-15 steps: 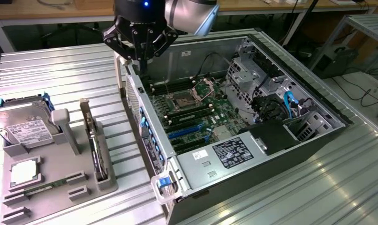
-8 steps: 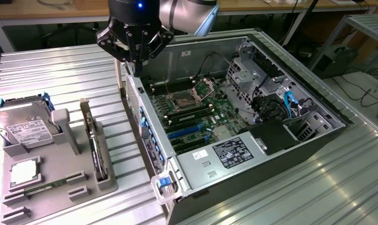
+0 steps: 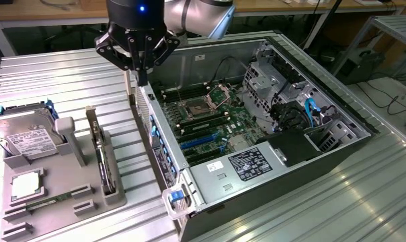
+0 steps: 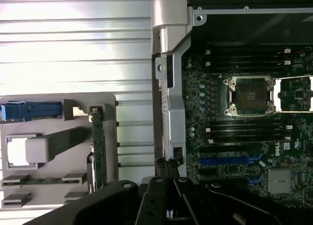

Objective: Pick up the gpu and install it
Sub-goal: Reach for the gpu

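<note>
The gpu [image 3: 102,162] stands on edge in a slot of the grey holder [image 3: 62,214] at the exterior view's left, silver bracket at its far end. The wrist view has it as a thin green strip [image 4: 100,154]. My gripper [image 3: 142,80] hangs above the rear wall of the open computer case [image 3: 189,174], well clear of the gpu. Its fingers are shut with nothing between them. In the wrist view the gripper [image 4: 166,167] points at the case's metal edge [image 4: 168,112]. Blue expansion slots [image 3: 203,142] [image 4: 225,161] lie on the motherboard inside.
The grey holder also carries a hard drive [image 3: 25,133], a processor [image 3: 26,184] and a memory stick [image 3: 42,204]. Inside the case sit an open processor socket [image 3: 193,106], a power supply [image 3: 253,164] and blue cables [image 3: 309,113]. The table is ribbed metal.
</note>
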{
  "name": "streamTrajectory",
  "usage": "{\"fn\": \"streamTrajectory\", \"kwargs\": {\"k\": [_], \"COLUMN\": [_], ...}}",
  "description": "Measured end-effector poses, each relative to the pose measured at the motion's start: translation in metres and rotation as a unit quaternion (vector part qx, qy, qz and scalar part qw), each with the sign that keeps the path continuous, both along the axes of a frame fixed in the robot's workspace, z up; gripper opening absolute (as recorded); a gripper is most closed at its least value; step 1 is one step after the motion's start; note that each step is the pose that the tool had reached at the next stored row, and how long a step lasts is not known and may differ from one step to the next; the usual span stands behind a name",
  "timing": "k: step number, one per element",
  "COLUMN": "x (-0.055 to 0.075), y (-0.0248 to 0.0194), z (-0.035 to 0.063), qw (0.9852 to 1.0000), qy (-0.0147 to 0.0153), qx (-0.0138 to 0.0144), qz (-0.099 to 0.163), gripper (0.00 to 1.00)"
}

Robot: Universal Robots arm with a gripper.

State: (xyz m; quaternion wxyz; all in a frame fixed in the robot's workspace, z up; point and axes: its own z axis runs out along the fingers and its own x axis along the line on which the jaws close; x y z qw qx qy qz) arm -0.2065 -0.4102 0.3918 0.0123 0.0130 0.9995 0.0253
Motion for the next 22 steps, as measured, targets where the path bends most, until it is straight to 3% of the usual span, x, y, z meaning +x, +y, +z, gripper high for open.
{"fn": "streamTrajectory", "kwargs": {"k": [22], "x": [-0.036], "y": [-0.0133], "z": [-0.0023], "qw": [0.9998], "qy": [0.0000], "qx": [0.0000], "qz": [0.019], "gripper": [0.11]}}
